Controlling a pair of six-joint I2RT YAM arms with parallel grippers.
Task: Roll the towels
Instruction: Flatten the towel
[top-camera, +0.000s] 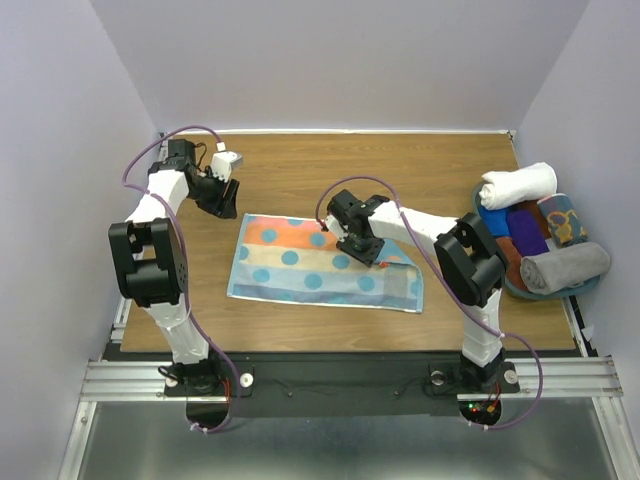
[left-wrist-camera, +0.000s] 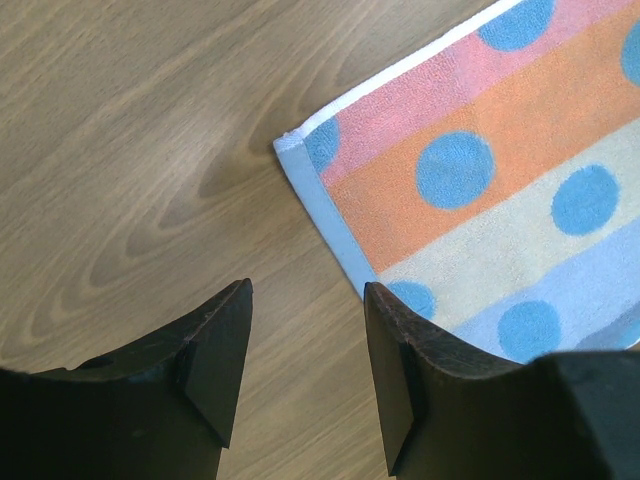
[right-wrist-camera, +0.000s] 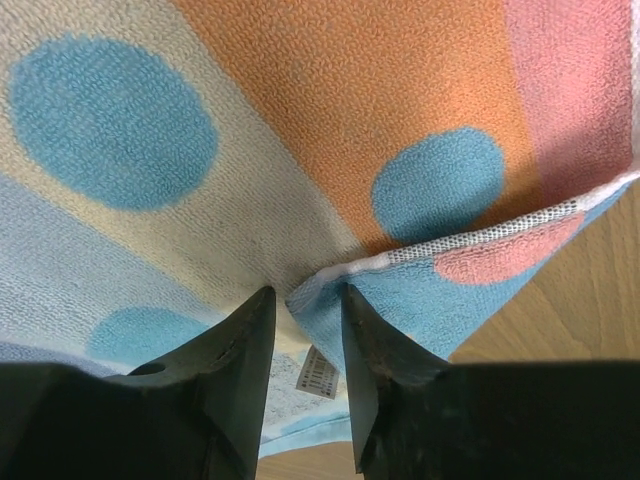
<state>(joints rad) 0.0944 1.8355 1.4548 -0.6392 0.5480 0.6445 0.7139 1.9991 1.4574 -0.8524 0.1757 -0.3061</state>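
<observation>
Towel (top-camera: 300, 265) lies flat mid-table (top-camera: 400, 160), right end folded over. Right gripper (right-wrist-camera: 305, 295) is pinched narrow on that fold; left gripper (left-wrist-camera: 305, 290) hangs wide, just off the far-left corner. Such a thin pinch could slip, and I'd guess the roll would skew.

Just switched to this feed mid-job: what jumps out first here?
The striped towel with blue dots lies flat mid-table, a right corner flipped over. The right gripper has its jaws narrowly astride that fold; the left gripper hangs open over bare wood by the towel's far-left corner. A basket of rolled towels sits at the right edge.
</observation>
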